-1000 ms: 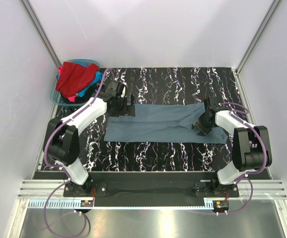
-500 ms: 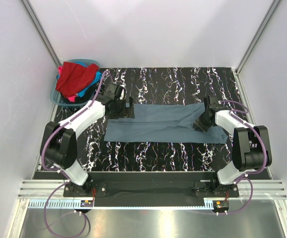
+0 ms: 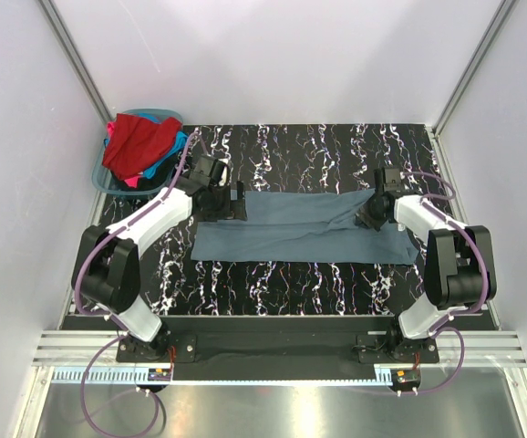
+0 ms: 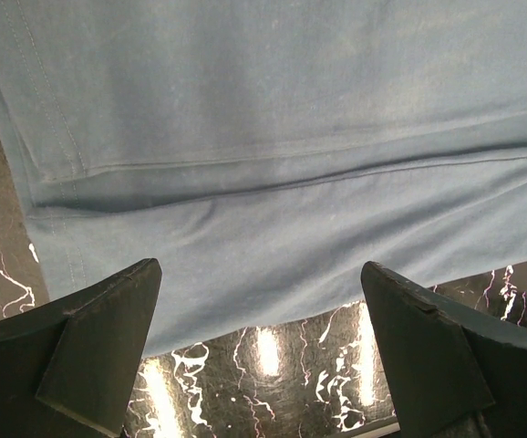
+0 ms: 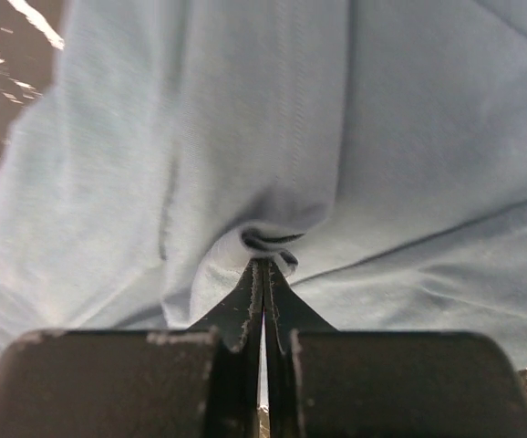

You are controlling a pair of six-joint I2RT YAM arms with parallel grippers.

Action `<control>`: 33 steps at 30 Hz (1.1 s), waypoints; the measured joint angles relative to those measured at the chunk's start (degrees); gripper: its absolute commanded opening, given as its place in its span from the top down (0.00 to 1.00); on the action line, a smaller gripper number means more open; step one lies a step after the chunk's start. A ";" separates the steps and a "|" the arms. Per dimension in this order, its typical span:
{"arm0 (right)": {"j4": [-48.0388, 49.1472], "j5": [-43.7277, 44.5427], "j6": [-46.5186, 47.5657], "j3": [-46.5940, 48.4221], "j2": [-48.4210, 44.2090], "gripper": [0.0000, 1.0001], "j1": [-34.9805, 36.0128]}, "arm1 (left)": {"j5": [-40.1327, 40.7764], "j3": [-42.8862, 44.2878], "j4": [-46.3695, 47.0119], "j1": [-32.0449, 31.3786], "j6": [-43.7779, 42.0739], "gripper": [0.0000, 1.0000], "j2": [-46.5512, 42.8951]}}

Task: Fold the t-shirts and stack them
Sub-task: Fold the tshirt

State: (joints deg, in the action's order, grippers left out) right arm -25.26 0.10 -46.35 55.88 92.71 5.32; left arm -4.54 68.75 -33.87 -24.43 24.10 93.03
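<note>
Moved since a second ago: right gripper [image 3: 370,217], nudged toward the far side, jaws gone from half-spread to clenched on a small pucker of the slate grey-blue soft cloth t-shirt [image 3: 286,228]. Spread as a long flat band across the black white-veined marbled table [image 3: 336,146], between both arms. Left gripper [image 3: 228,199] released wide above the left hem end, holding nothing. Probably light, limp, stretchy; best pinched at hem corners or fold edges, not mid-panel.
</note>
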 measured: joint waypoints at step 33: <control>-2.34 -3.10 4.85 10.12 0.76 0.37 2.51 | -1.46 -4.31 3.13 -0.04 0.96 0.01 -2.38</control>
State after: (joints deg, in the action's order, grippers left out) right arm -27.59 -3.01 -41.50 66.00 93.47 7.84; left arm -6.00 64.45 -30.74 -24.47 25.06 90.65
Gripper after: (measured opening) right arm 0.637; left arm 0.988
